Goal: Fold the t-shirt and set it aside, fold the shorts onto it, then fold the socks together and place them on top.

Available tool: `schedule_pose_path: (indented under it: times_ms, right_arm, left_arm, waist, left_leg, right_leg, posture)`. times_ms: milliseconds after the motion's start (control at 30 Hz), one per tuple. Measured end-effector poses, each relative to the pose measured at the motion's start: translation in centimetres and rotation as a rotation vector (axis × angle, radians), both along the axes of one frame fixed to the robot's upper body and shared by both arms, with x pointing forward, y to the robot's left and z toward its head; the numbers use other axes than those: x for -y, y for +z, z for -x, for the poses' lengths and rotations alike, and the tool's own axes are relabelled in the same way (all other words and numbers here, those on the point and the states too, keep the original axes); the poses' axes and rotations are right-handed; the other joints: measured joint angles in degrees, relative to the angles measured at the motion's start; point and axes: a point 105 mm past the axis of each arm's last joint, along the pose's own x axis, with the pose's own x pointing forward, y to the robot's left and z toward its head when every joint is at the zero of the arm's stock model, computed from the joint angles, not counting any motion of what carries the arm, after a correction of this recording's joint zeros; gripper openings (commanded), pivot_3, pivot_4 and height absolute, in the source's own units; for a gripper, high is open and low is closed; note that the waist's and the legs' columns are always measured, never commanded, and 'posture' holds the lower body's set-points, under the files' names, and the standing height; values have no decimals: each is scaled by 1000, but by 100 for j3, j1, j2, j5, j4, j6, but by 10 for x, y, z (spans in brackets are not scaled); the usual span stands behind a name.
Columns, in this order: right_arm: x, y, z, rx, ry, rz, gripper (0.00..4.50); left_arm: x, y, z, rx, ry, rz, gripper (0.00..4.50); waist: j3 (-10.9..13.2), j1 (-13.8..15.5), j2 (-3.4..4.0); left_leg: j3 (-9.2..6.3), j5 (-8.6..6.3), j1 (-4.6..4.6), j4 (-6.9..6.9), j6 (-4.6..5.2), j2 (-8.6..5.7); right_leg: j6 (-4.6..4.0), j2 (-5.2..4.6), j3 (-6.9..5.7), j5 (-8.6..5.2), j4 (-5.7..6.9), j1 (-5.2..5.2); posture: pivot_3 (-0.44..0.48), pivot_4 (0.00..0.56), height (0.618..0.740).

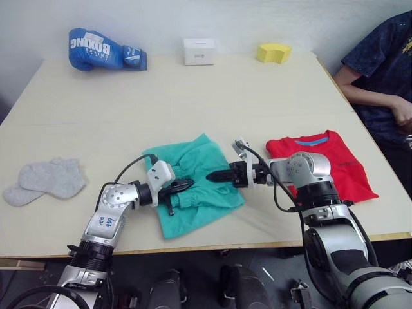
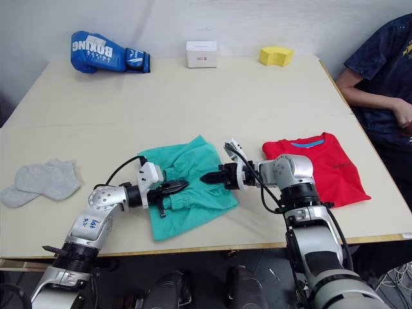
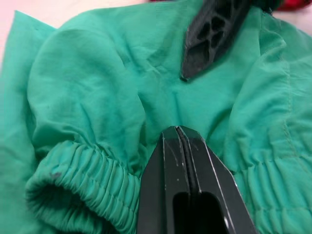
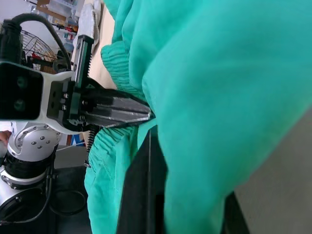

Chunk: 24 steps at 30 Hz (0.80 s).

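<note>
One pair of teal shorts [image 1: 193,183] lies at the tabotop's 6 o'clock edge. One red t-shirt [image 1: 331,164] lies folded at 4 o'clock; two grey socks [image 1: 46,180] at 8 o'clock. Left claw [image 1: 185,185], pressed together, rests on the shorts. Right claw [image 1: 212,174] pinches a shorts fold. One blue glove [image 1: 103,50] reads "BOXING".

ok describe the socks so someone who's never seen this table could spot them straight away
Start at the wide beige table and go to its near left side, well left of the teal shorts. The socks lie there as a small, flat, light grey pair, overlapping. They are much the smallest fabric item and the only grey one.
</note>
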Motion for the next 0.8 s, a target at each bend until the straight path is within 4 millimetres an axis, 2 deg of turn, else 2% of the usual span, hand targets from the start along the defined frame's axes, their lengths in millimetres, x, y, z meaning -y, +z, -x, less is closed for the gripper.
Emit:
schedule_pose_path:
  times_ms: [100,167,267,400,533,600,633,800]
  right_arm:
    - [5,19,11,48,45,-33,13]
    - [16,39,23,116,96,-38,0]
    - [52,65,41,221,133,16,0]
    - [111,97,56,332,121,130,0]
    - [169,123,67,397,71,272,0]
    - [186,125,68,407,64,326,0]
    - [195,123,65,407,46,348,0]
    - [254,94,43,377,-83,558,0]
  left_arm:
    - [5,12,6,17,-32,30,0]
    - [7,24,15,8,-83,90,388]
    - [0,42,31,-3,-143,133,1211]
    - [-7,63,47,8,-174,160,2424]
    - [-10,72,65,0,-198,196,3669]
    - [-11,72,68,-13,-189,211,4338]
    - [-11,72,71,-19,-187,219,4466]
    - [-19,60,82,-82,-146,220,4466]
  waist:
    - [2,2,2]
    - [2,3,2]
    - [2,12,2]
    - [12,27,3]
    - [14,19,2]
    - [16,-22,-1]
    - [18,-37,-5]
    - [28,-27,1]
  left_leg:
    - [-1,0,-13,0,-1,0]
    - [-1,0,-27,0,-1,-1]
    - [-2,0,-58,5,-1,-1]
    - [-6,-4,-70,11,10,-4]
    - [-5,-8,-70,9,12,-4]
    - [1,-8,-64,10,9,-1]
    - [1,-7,-64,11,8,1]
    - [6,18,-63,17,-32,-4]
  right_leg:
    - [0,0,0,0,0,-11]
    - [0,0,1,0,-1,-25]
    - [0,1,-1,0,-2,-55]
    - [7,3,-6,4,-12,-58]
    - [12,8,-4,6,-36,-53]
    - [14,13,2,7,-35,-53]
    - [15,15,3,8,-35,-53]
    - [17,13,9,10,-35,-58]
  posture:
    - [0,150,740]
    - [0,150,740]
    - [0,150,740]
    - [0,150,740]
    - [0,150,740]
    - [0,150,740]
    - [0,150,740]
    - [0,150,740]
